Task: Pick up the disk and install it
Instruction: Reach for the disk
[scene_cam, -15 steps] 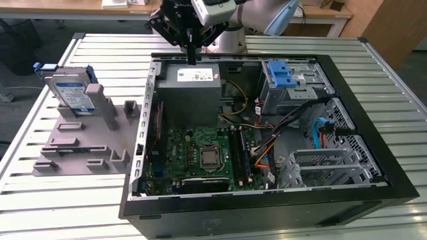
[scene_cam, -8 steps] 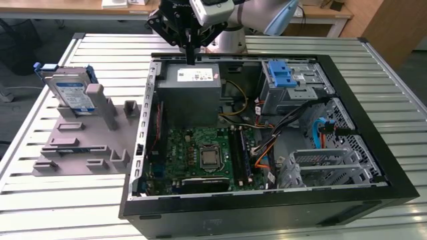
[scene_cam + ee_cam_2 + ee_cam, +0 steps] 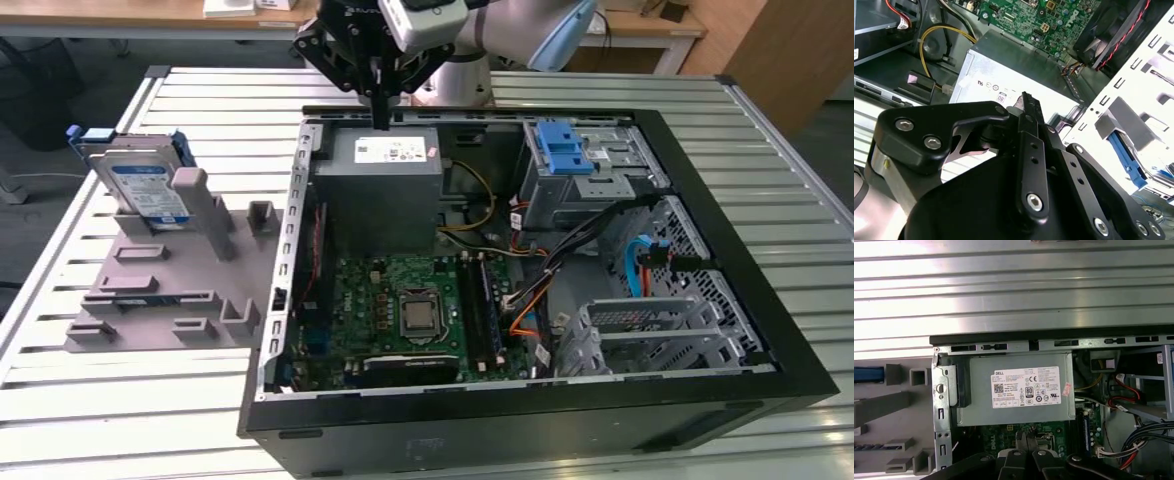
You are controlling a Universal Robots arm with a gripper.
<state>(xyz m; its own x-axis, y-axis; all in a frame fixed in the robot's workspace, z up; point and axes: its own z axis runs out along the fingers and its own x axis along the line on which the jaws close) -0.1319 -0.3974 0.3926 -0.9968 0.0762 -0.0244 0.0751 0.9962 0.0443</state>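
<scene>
The disk, a silver-grey drive with a blue-and-white label and blue side rails, stands on edge in the grey fixture at the exterior view's left, outside the computer case. My gripper hangs over the back edge of the case, above the grey power supply, well apart from the disk. Its fingers are pressed together with nothing between them; the second wrist view shows the shut black fingertips over the power supply.
The open black computer case lies on a slatted metal table. Inside are the motherboard, cable bundles, and a metal drive bay with a blue latch at the back right. A wooden desk stands behind the table.
</scene>
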